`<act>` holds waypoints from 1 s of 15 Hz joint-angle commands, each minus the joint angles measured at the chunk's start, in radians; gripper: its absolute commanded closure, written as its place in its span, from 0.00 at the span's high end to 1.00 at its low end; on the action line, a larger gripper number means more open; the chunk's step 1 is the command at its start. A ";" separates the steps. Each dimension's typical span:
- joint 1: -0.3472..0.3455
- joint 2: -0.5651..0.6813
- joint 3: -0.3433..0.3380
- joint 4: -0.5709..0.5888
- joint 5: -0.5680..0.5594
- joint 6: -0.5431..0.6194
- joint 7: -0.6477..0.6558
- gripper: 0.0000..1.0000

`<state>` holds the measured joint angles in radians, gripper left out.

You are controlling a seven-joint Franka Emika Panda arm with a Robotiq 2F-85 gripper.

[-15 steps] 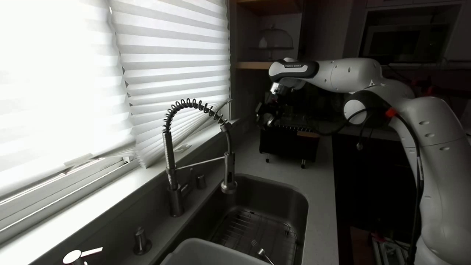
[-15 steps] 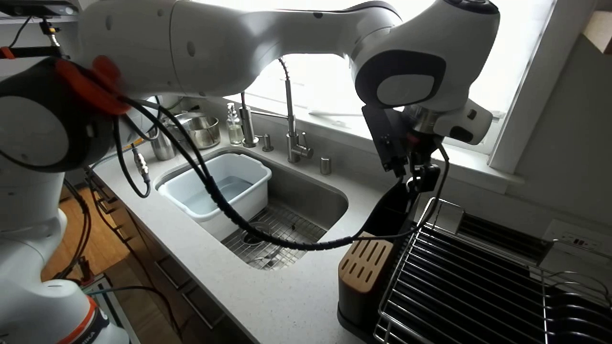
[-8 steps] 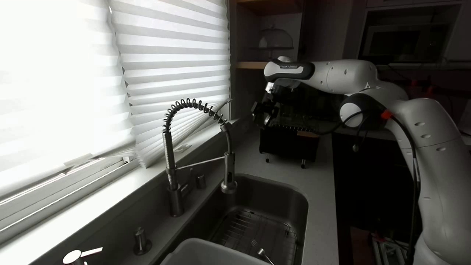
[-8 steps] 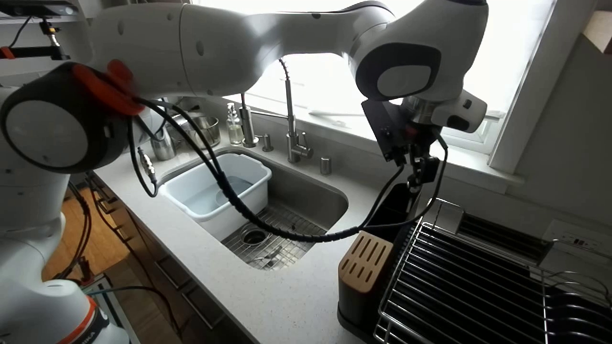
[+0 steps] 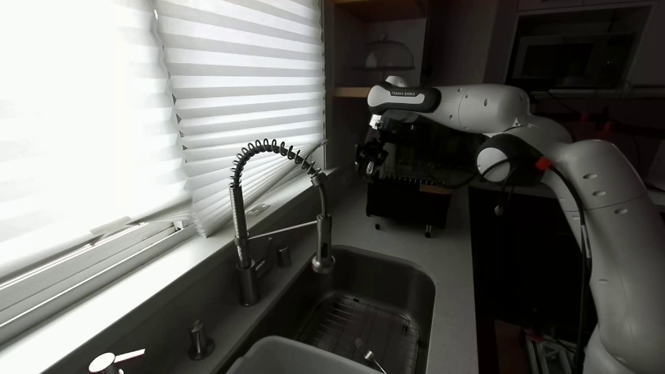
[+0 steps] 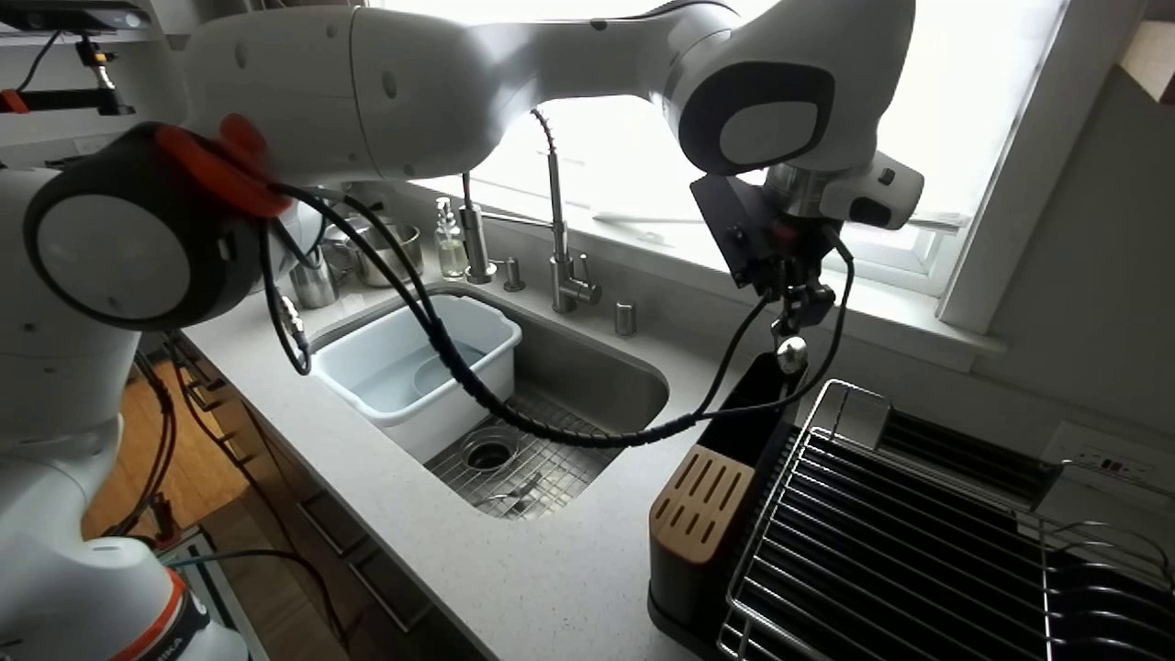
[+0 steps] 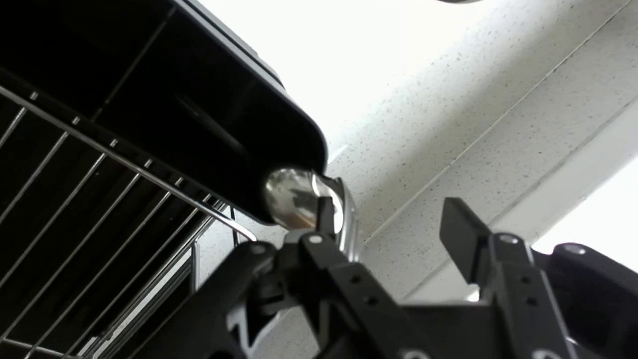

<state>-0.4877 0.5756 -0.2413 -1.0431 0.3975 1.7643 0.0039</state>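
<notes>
From my station, the broadest thing I see is the pleated window blind (image 5: pixel 239 78), glaring white in an exterior view. My white arm (image 6: pixel 431 101) stretches across the pale tabletop (image 6: pixel 569 560), its wrist over the stretch beyond the sink (image 6: pixel 597 386). There I have the dish rack (image 6: pixel 904 542), wire bars over black. A white plastic tub (image 6: pixel 441 427) sits in the sink at the end away from the rack, and a spring-necked faucet (image 5: pixel 238 218) rises on the window side. Alongside the rack, on the tabletop, runs a black utensil holder (image 7: pixel 209 65); a slotted wooden block (image 6: pixel 702 500) tops its end away from the window. My gripper (image 7: pixel 391 214) hangs over the holder's window end, fingers partly open. Just below it, a metal spoon (image 7: pixel 291 197) shows at that end corner of the holder, rounded bowl uppermost. In the wrist view one finger overlaps the bowl; it's blurry there, so I can't honestly say whether they touch. A second shiny metal piece (image 7: pixel 352 224) sits right beside the spoon. Down in the sink, a fork (image 5: pixel 369 356) shows against the wire grid (image 5: pixel 337 322).
</notes>
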 commanded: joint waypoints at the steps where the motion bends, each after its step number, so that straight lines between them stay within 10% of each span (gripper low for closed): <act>1: 0.005 0.012 -0.009 0.030 -0.022 -0.025 0.028 0.26; 5: 0.007 -0.002 -0.012 0.035 -0.036 -0.026 0.034 0.00; 15: 0.025 -0.054 -0.028 0.052 -0.119 -0.017 0.075 0.01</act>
<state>-0.4778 0.5484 -0.2525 -0.9932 0.3088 1.7641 0.0444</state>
